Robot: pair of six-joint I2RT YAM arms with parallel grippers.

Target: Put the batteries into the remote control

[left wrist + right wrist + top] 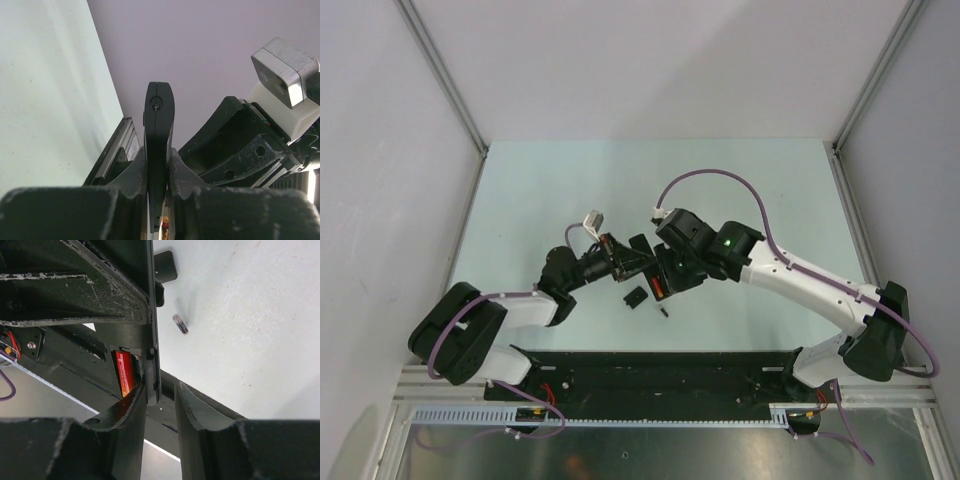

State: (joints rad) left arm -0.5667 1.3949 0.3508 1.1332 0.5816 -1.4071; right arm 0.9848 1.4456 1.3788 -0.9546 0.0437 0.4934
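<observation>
My left gripper is shut on the black remote control and holds it edge-on above the table, as the top view shows too. My right gripper is open; the remote's end sits between its fingers, against the left finger. A red battery lies in the remote's open compartment, touching that finger. A dark battery lies on the table, also seen from above. The black cover piece lies flat beside it. The blue-purple battery is out of view.
Both arms meet over the middle of the pale green table. A black base rail runs along the near edge. Grey walls and metal posts enclose the table's sides and back.
</observation>
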